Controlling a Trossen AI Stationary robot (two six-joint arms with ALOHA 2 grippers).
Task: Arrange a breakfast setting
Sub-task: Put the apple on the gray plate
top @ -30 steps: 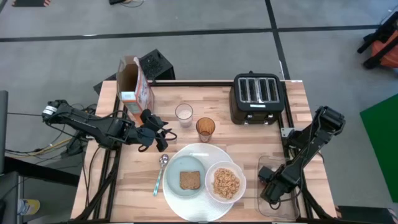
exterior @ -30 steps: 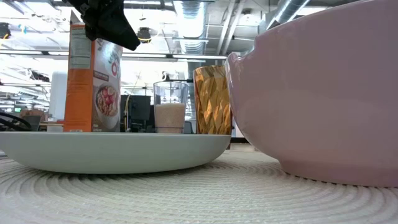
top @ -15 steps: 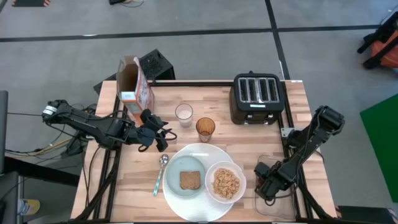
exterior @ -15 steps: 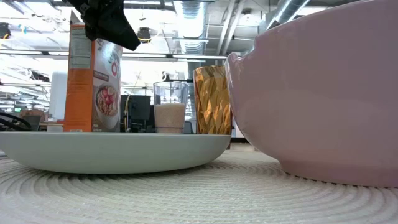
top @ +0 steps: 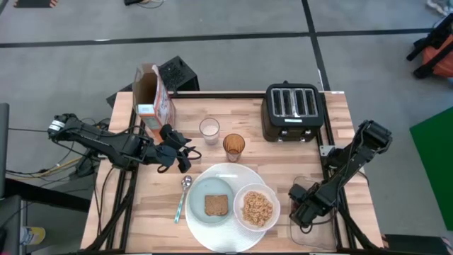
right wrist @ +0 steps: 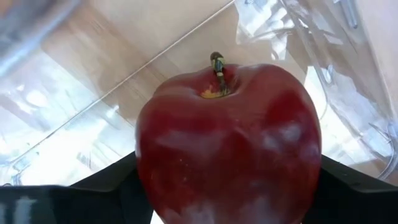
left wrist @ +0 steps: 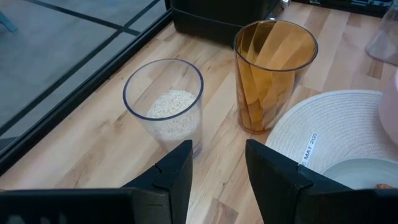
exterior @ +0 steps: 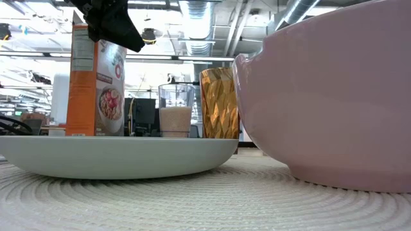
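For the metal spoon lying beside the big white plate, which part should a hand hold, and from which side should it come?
Grip the spoon at the middle of its thin handle, coming straight down from above. It lies flat on the table, bowl end toward the glasses, just left of the big white plate, so the fingers should close across the handle, with the outer side freer.

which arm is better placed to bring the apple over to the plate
The right. Its end effector is already closing on the red apple over the clear bin, beside the white plate. The left end effector hangs open by the two glasses, across the plate from the fruit.
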